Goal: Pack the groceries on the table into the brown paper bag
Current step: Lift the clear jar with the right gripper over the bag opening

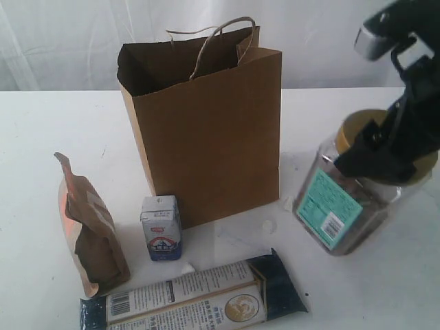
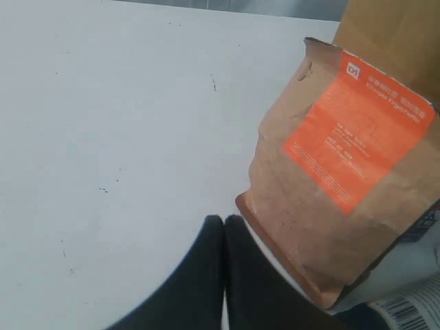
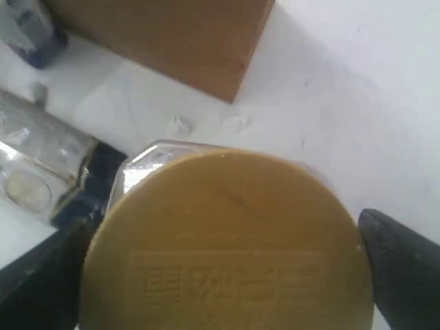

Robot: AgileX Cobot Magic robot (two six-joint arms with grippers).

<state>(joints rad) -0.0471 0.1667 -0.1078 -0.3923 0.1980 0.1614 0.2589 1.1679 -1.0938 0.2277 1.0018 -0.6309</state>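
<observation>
The brown paper bag (image 1: 206, 137) stands open at mid-table. My right gripper (image 1: 388, 155) (image 3: 223, 268) is shut on the gold lid (image 3: 227, 240) of the big clear jar (image 1: 337, 206), one finger on each side; the jar hangs tilted to the right of the bag. Left of the bag stand the brown pouch (image 1: 93, 234) (image 2: 344, 185) and the small white-blue carton (image 1: 161, 227). The long blue-white packet (image 1: 199, 299) lies in front. My left gripper (image 2: 223, 220) is shut and empty, well above the table; it does not show in the exterior view.
Tiny white scraps (image 1: 268, 223) (image 3: 180, 125) lie on the white table (image 1: 41, 137) by the bag's foot. A white curtain (image 1: 69, 41) hangs behind. The bag's corner (image 3: 165, 41), the carton (image 3: 31, 31) and the packet (image 3: 41, 172) show past the lid.
</observation>
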